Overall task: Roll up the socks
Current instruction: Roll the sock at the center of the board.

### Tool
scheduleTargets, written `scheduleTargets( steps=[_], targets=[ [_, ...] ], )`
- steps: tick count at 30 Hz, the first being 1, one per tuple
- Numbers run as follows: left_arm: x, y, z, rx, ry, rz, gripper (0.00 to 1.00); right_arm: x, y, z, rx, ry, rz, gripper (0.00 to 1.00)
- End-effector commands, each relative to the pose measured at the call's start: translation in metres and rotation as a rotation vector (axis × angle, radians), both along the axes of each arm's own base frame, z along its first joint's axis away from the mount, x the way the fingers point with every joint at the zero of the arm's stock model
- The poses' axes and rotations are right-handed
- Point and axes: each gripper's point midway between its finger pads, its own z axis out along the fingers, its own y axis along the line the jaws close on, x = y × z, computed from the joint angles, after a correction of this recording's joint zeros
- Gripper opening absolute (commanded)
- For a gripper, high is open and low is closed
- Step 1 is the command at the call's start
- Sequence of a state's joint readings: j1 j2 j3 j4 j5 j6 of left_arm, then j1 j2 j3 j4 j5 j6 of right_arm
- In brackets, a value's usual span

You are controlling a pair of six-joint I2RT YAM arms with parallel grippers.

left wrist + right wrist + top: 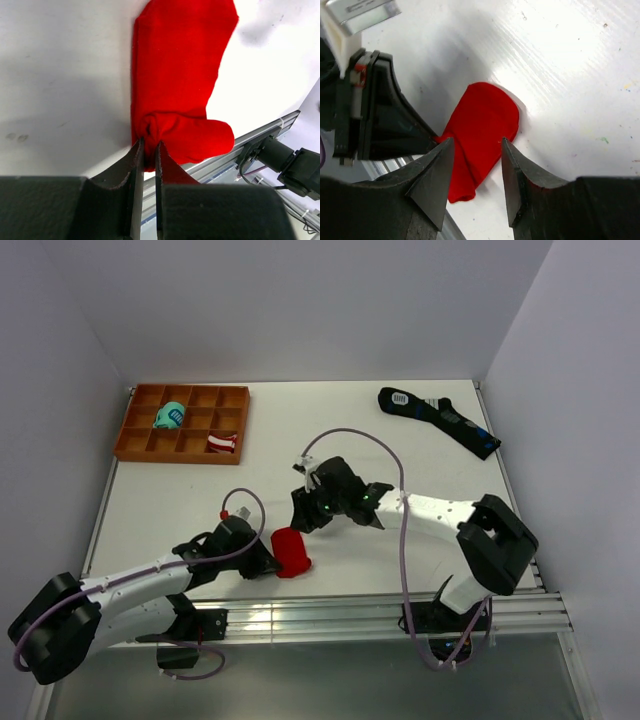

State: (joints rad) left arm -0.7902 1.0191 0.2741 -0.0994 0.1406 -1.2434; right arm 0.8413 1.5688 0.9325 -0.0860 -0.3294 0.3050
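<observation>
Pinches with the left gripper [148, 145], jaws drawn narrow, on the bunched near end of the socks [180, 65]. Holds the right gripper [477, 145] spread wide just above the same red fabric, touching nothing as far as the wrist view tells.

Finds the socks at the near edge of the table [400, 460], just beside the metal rail [380, 615], only partly rolled, with a fat fold at the pinched end and a flat tongue stretching away from it. Looks like an early stage of the roll, most of the length not yet wound.

Risks losing the fold with a pinch on the outer layer alone, letting the roll spring open at the first pull. Risks dragging the bundle off the edge onto the rail, given so little margin there. Risks a knock between the two grippers, both crowded over one small piece of cloth. Risks a slack, lopsided roll without the flat end pinned during the turn.

Leaves well apart, at the far side, the orange tray [130, 435] with a teal bundle [169, 416] and a striped bundle [222, 443] in separate compartments, and the black socks [440, 420] at the far right.
</observation>
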Motion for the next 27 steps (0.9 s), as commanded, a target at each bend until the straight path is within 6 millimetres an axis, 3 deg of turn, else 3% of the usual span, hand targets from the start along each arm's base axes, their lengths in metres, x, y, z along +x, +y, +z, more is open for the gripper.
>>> scheduleTargets(
  steps=[1, 7, 8, 16, 27],
  targets=[
    [-0.013, 0.016, -0.011, 0.064, 0.082, 0.004, 0.0, 0.003, 0.003, 0.034, 0.14, -0.129, 0.005, 0.5],
    [-0.006, 0.018, -0.004, 0.075, 0.103, -0.002, 0.0, -0.019, -0.014, 0.039, 0.241, -0.2, -0.014, 0.52],
    [-0.004, 0.018, -0.004, 0.072, 0.105, 0.001, 0.0, -0.024, -0.02, 0.032, 0.24, -0.202, -0.026, 0.52],
    [0.0, 0.018, -0.006, 0.082, 0.149, -0.004, 0.0, -0.051, -0.005, 0.022, 0.292, -0.22, 0.004, 0.54],
    [0.007, 0.017, -0.006, 0.077, 0.18, 0.007, 0.0, -0.068, 0.006, 0.002, 0.291, -0.229, 0.017, 0.55]
  ],
)
